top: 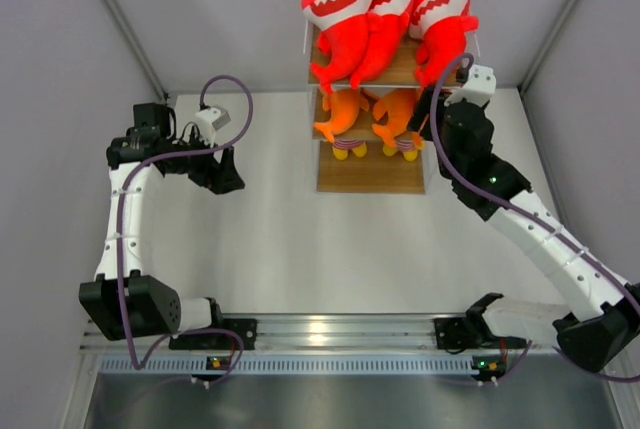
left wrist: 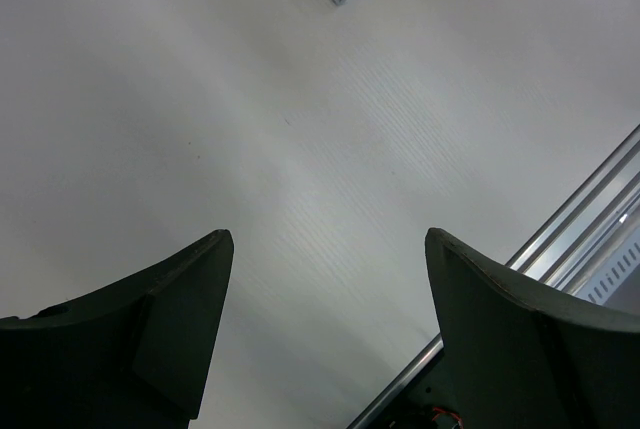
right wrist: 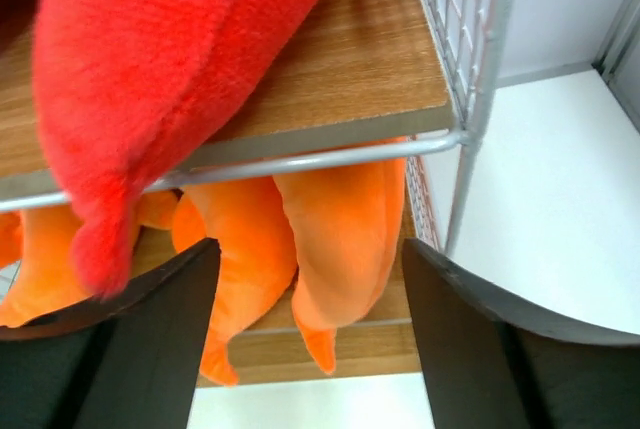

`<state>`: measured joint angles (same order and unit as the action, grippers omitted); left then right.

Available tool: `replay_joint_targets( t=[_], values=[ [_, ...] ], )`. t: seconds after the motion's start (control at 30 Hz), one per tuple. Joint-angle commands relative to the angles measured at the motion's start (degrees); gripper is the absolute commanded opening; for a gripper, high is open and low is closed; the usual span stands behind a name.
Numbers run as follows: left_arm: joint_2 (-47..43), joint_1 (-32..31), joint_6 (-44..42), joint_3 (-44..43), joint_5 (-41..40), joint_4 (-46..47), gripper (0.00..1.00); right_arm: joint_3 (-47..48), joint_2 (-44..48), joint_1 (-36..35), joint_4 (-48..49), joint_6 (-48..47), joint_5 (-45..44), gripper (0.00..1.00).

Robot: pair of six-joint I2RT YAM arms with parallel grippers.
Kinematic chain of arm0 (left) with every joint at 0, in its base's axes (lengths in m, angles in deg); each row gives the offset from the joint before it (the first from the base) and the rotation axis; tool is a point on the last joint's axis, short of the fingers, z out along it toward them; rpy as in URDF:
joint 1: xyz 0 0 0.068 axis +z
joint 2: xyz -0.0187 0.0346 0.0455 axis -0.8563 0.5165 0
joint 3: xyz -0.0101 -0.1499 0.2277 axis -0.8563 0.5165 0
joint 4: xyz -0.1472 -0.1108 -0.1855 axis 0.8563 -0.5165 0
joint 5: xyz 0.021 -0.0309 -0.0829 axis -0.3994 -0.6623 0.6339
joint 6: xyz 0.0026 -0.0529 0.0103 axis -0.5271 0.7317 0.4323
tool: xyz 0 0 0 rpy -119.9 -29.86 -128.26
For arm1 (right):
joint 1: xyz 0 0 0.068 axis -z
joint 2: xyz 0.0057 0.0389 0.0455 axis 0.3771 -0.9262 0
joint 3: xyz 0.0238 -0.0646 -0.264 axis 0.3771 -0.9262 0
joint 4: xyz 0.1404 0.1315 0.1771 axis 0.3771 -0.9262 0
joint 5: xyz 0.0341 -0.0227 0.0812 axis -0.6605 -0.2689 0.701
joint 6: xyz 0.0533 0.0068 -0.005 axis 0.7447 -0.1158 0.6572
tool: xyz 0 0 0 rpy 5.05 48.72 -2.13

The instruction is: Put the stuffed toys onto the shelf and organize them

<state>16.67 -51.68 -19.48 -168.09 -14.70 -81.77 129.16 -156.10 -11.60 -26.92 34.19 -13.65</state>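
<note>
Red sharks sit sorted on the shelf's top board just above the right gripper, orange fish one tier down, straight ahead of its parted, empty jaws; the left gripper hangs wide open, empty, well away.

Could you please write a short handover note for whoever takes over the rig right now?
Left gripper: open, empty, above the table.
Right gripper: open, holding nothing, at the shelf's right end, facing the middle tier.
Three sharks lie on the top tier; fish on the middle tier, two plain from above, a third likely behind the right arm.
Done: no toy shows on the table. Left: probably just withdraw the right arm and check the third fish.
</note>
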Motion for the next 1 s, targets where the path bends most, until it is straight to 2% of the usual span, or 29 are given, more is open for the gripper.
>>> replay_joint_targets(
  t=[0.0, 0.07, 0.1, 0.13, 0.6, 0.67, 0.8, 0.97],
  values=[
    [-1.39, 0.25, -1.01, 0.0, 1.04, 0.28, 0.83, 1.13, 4.02, -1.83, -1.01, -0.89, -2.27, 0.76],
    [-1.91, 0.25, -0.83, 0.52, 0.43, 0.37, 0.84, 1.31, 5.08, -1.75, -4.34, -0.45, -2.27, 0.85],
    [-2.09, 0.25, -0.83, 0.96, 0.17, 0.28, 0.84, 1.57, 5.35, -1.75, -6.01, -0.19, -2.36, 0.96],
    [-2.44, 0.25, -0.83, 1.31, -0.01, 0.37, 0.84, 2.09, 5.61, -1.75, -7.42, 0.08, -2.27, 0.99],
    [-4.99, 0.25, -0.04, 6.41, -1.42, 0.37, 0.84, -1.41, 14.58, -1.23, -29.83, 5.61, -3.5, 1.0],
    [-5.34, 0.25, -0.04, 7.73, -1.68, 0.37, 0.84, -1.94, 14.14, -0.61, -35.72, 7.01, -4.82, 0.99],
    [-5.78, 0.25, -0.04, 9.49, -3.7, 0.46, 0.85, -3.61, 13.52, 3.95, -43.28, 10.35, -1.93, 0.99],
    [-6.75, 0.25, 1.45, 13.08, -7.03, 3.0, 0.86, -8.79, 13.87, 13.0, -43.48, 11.15, 8.18, 0.99]
  ],
)
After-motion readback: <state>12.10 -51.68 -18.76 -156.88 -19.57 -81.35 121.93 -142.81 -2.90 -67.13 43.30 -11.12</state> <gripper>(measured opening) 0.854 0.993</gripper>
